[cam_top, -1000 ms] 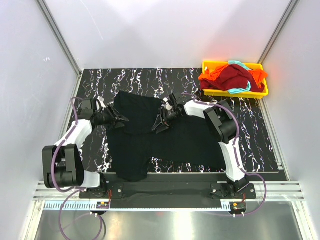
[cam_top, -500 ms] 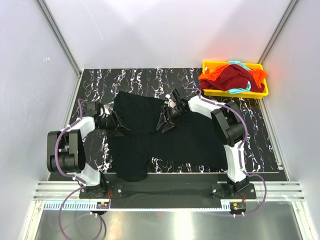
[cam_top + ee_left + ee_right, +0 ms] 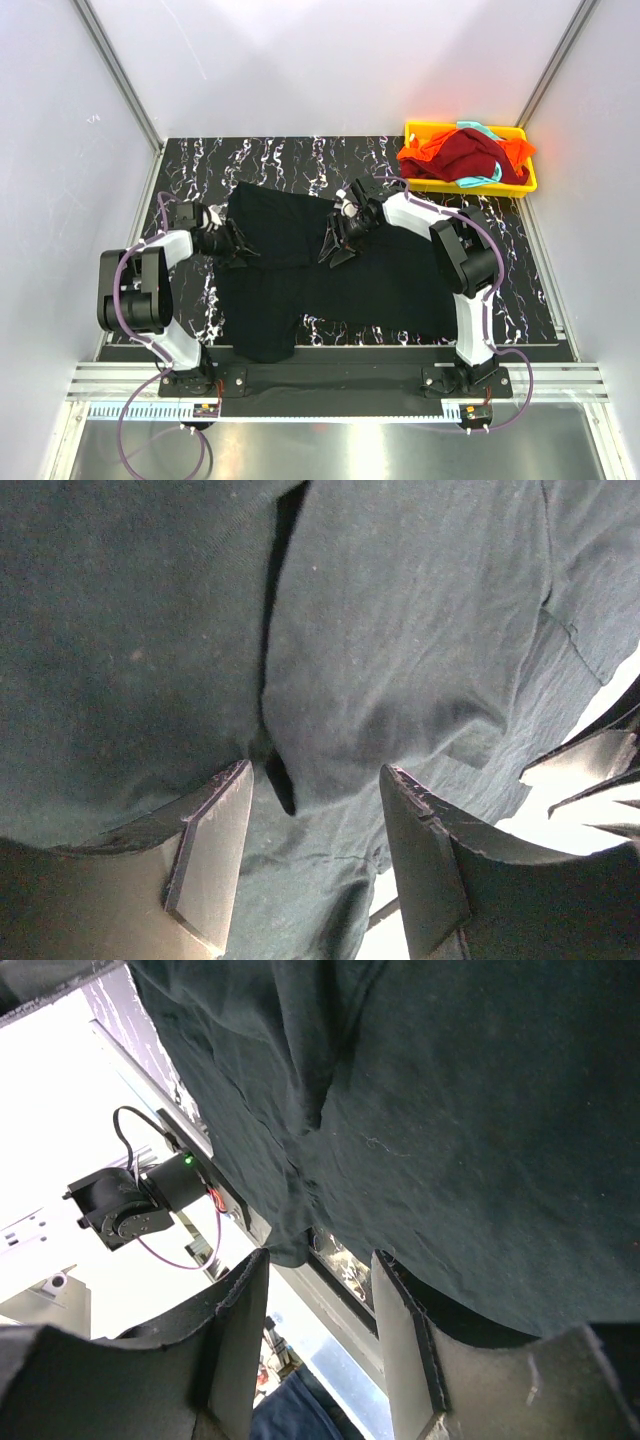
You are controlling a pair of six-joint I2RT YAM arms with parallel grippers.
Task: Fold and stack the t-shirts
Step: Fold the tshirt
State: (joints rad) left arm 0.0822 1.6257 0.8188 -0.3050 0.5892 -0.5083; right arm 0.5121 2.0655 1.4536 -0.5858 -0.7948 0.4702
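Note:
A black t-shirt (image 3: 370,290) lies spread on the marbled table, with one part folded over at the upper left (image 3: 280,220). My left gripper (image 3: 241,253) (image 3: 315,780) stands open at that fold's left edge, low over the cloth, holding nothing. My right gripper (image 3: 336,252) (image 3: 320,1260) is open at the fold's right edge, and the black fabric (image 3: 480,1110) fills part of its view. Dark red (image 3: 470,150), orange (image 3: 418,158) and teal (image 3: 482,180) t-shirts are heaped in the yellow tray.
The yellow tray (image 3: 470,187) sits at the table's back right corner. White walls with metal posts close in the table on three sides. Bare marbled table (image 3: 300,155) shows behind the black shirt and to its right (image 3: 500,260).
Both grippers' jaws have spread wider. The right gripper has shifted a little to the right, and the left arm has drawn its elbow slightly away from the left wall. The black shirt lies as before.

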